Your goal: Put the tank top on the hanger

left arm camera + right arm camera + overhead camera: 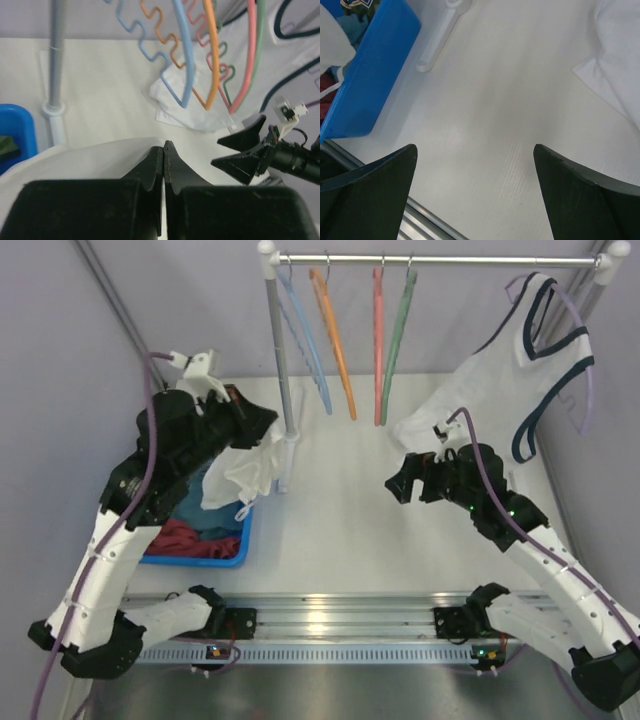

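Observation:
My left gripper (pixel 268 435) is shut on the plain white tank top (pixel 245 475), which hangs bunched from it above the blue bin. In the left wrist view the jaws (pixel 164 147) are pressed together with the tank top's white fabric (pixel 75 160) spread under them. The sage-green hanger (pixel 398 340) hangs from the rail at the back, rightmost of a row of hangers; its wavy edge shows in the left wrist view (pixel 226 75). My right gripper (pixel 400 485) is open and empty above bare table, as the right wrist view (pixel 475 165) shows.
A blue bin (pixel 235 552) with dark clothes sits front left. The rack's grey pole (pixel 280 360) stands beside my left gripper. Blue, orange (pixel 335 340) and salmon-red (pixel 378 340) hangers hang left of the green one. A navy-trimmed white top (pixel 500 370) hangs at right and drapes onto the table.

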You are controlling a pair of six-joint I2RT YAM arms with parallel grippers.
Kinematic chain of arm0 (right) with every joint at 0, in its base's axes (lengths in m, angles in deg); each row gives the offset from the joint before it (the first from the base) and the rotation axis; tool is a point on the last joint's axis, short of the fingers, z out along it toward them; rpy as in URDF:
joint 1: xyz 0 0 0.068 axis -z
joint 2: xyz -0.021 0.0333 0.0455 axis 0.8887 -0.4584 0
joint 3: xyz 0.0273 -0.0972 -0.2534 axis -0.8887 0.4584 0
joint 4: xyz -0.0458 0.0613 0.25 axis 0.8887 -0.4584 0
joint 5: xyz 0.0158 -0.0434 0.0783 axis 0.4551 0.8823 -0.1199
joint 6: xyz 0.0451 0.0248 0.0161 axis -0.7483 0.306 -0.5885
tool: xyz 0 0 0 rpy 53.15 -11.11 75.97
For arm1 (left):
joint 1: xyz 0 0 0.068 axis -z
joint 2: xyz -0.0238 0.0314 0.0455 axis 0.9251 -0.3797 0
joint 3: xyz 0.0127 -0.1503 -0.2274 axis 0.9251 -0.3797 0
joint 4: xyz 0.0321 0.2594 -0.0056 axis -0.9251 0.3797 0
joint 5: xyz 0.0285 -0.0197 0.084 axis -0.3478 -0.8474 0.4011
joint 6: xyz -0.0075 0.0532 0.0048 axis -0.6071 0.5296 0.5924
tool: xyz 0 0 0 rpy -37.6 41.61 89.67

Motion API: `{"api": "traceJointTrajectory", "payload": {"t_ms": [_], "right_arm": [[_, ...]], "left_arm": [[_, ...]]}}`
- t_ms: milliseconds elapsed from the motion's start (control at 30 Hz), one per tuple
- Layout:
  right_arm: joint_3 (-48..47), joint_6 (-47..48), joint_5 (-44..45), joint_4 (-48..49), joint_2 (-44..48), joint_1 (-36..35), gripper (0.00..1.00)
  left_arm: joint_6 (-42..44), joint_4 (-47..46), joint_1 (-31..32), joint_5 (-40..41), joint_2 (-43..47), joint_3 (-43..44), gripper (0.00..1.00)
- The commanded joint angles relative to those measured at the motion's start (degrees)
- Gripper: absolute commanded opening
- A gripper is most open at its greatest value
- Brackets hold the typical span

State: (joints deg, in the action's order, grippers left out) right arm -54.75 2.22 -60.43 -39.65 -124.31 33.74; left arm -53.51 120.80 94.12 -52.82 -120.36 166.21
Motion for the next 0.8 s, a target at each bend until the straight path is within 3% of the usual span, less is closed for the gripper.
{"api": "traceJointTrajectory", "payload": {"t_ms": [0,233,500,700,767], "right_arm": [[-2.84,0.59,1.60,0.54,2.66,-0.38,1.00],[-3.37,0.59,5.02,-2.80,6.44,-0.38,1.00],[-0.66,1.11,6.61,-7.10,9.43,-0.38,0.99],[3.30,-0.73,7.14,-7.29,9.70,-0.38,0.95],[4.71,-1.69,4.44,-6.50,8.47,-0.38,0.89]], "left_arm": [[-0.79,-6.97,11.23,9.96,-1.84,-2.15,0.00],[-4.57,-15.06,23.13,17.96,-5.10,-12.51,0.00],[-8.44,-24.65,23.92,12.44,-14.14,-21.50,0.00],[-10.63,-21.93,23.75,19.71,-17.23,-23.25,0.00],[-12.04,-21.93,23.40,21.66,-17.32,-26.06,0.00]]}}
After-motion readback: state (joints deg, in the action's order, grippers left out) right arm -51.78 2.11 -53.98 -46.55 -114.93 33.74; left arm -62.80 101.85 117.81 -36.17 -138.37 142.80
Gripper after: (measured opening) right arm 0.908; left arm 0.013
